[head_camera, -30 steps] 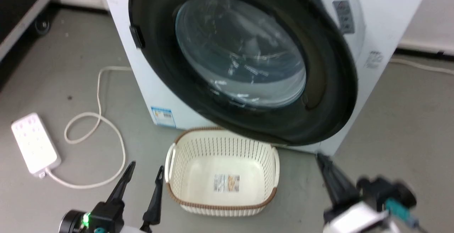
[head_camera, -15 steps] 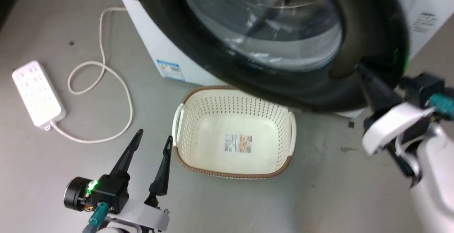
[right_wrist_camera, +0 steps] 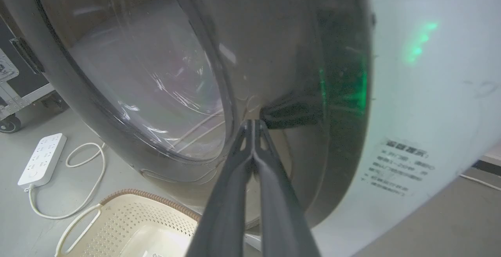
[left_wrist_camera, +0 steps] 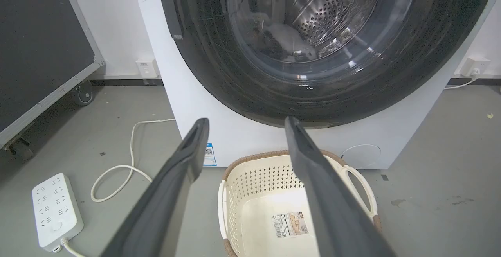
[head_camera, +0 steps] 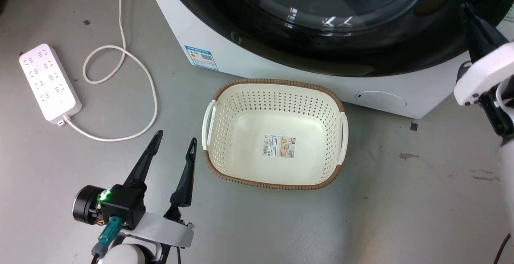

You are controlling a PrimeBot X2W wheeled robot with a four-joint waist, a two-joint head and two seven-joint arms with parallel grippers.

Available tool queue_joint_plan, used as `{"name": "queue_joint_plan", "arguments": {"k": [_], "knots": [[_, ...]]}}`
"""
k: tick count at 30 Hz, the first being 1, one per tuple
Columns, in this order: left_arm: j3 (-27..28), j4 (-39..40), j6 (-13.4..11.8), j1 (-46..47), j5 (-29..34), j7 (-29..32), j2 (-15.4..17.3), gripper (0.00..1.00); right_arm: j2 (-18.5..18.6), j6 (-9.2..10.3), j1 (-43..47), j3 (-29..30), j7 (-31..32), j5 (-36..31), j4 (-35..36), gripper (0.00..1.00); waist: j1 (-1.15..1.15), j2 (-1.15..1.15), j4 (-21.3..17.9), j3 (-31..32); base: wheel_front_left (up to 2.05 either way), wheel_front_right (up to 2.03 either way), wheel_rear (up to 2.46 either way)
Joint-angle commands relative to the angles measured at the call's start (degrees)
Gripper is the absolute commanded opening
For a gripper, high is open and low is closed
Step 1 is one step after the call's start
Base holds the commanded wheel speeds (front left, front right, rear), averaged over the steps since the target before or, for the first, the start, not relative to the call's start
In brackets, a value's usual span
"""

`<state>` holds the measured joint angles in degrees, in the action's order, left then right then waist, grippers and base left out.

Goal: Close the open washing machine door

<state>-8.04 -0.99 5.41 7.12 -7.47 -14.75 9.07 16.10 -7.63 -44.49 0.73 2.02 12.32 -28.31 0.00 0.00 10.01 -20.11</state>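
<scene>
The washing machine [head_camera: 249, 65] is a white box at the top of the head view. Its glossy black door [head_camera: 361, 55] with a bulging glass window [left_wrist_camera: 309, 26] lies close against the front; whether it is latched I cannot tell. My right gripper [head_camera: 468, 9] is shut, and in the right wrist view its tips [right_wrist_camera: 253, 123] touch the door's [right_wrist_camera: 156, 73] black ring on the right side. My left gripper [head_camera: 176, 137] hangs open and empty over the floor, left of the basket, pointing at the machine [left_wrist_camera: 246, 121].
A cream perforated basket [head_camera: 277, 95] stands on the floor just before the machine, under the door's lower edge. A white power strip [head_camera: 48, 81] and its looped cable [head_camera: 120, 55] lie to the left. A black wheeled case [left_wrist_camera: 39, 53] stands far left.
The door has swung in toward the machine's front. My right gripper moved sideways and came against the door's right part. The head camera tipped down; the left gripper barely moved.
</scene>
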Motion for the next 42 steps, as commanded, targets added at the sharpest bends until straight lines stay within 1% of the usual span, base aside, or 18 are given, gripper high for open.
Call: {"name": "queue_joint_plan", "arguments": {"k": [1,3,6,11,12,13,14,18,21,24,27,33,37,42], "knots": [[0.4,0.1,0.4,0.7,0.5,-0.2,-0.3,1.00,-0.2,0.14,-1.9,1.5,-0.1,-0.8,-1.1,0.00,0.00,0.00,-0.1,-0.2,0.00,0.00,0.00],[0.7,-0.1,0.6,0.7,0.6,-0.2,-0.5,1.00,-1.2,0.14,-3.2,3.0,-0.7,-1.9,-3.1,0.00,0.00,0.00,-0.3,0.0,0.00,0.00,0.00],[1.1,-0.6,0.8,0.5,0.9,-0.2,-0.9,1.00,-2.7,0.14,-3.9,3.6,-2.0,-3.5,-5.5,0.00,0.00,0.00,-0.6,1.0,0.00,0.00,0.00],[1.4,-1.5,1.0,-0.2,1.1,-0.2,-1.6,1.00,-4.2,0.14,-1.3,2.8,-4.8,-4.2,-8.1,0.00,0.00,0.00,-1.4,4.8,0.00,0.00,0.00],[1.6,-1.6,1.1,-0.5,1.1,-0.2,-1.7,1.00,-4.3,0.14,-0.3,2.7,-5.8,-4.2,-8.2,0.02,0.00,0.00,-1.5,5.8,0.00,0.00,0.00],[1.7,-1.8,1.1,-0.8,1.2,-0.2,-1.8,1.00,-4.4,0.14,0.7,2.8,-6.9,-4.2,-8.1,0.49,0.00,0.00,-1.7,6.8,0.00,0.00,0.00],[1.8,-2.0,1.2,-1.1,1.2,-0.2,-1.9,1.00,-4.6,0.14,2.0,3.0,-7.9,-3.9,-7.9,1.00,0.00,0.00,-1.8,8.0,0.00,0.00,0.00],[2.4,-3.1,1.2,-2.9,1.2,-0.2,-2.2,1.00,-5.6,0.14,8.5,3.1,-11.6,-3.4,-5.2,1.00,0.00,0.00,-2.9,12.1,0.00,0.00,0.00],[3.2,-4.0,1.0,-4.6,1.0,-0.2,-2.5,1.00,-7.7,0.14,15.1,3.5,-13.4,-3.5,-1.5,1.00,0.00,0.00,-4.1,15.3,0.00,0.00,0.00],[3.7,-4.8,0.7,-6.0,1.0,-0.2,-2.7,1.00,-9.9,0.14,21.8,5.5,-14.6,-4.0,3.5,1.00,0.00,0.00,-5.4,18.1,0.00,0.00,0.00],[3.9,-5.0,0.5,-7.3,1.1,-0.2,-2.9,1.00,-11.6,0.14,28.8,6.9,-15.5,-6.5,9.9,1.00,0.00,0.00,-6.6,20.0,0.00,0.00,0.00],[4.1,-5.9,0.3,-9.0,1.3,-0.2,-3.2,1.00,-13.1,0.14,40.6,7.0,-16.1,-10.4,20.7,1.00,0.00,0.00,-8.2,21.5,0.00,0.00,0.00],[4.4,-6.5,0.0,-9.7,1.6,-0.2,-3.3,1.00,-13.2,0.14,45.5,6.7,-16.4,-8.1,23.3,1.00,0.00,0.00,-8.7,22.0,0.00,0.00,0.00],[4.7,-7.0,-0.3,-10.7,1.6,-0.2,-3.6,1.00,-13.2,0.14,48.4,5.2,-16.7,-8.0,23.3,1.00,0.00,0.00,-8.5,22.4,0.00,0.00,0.00]]}}
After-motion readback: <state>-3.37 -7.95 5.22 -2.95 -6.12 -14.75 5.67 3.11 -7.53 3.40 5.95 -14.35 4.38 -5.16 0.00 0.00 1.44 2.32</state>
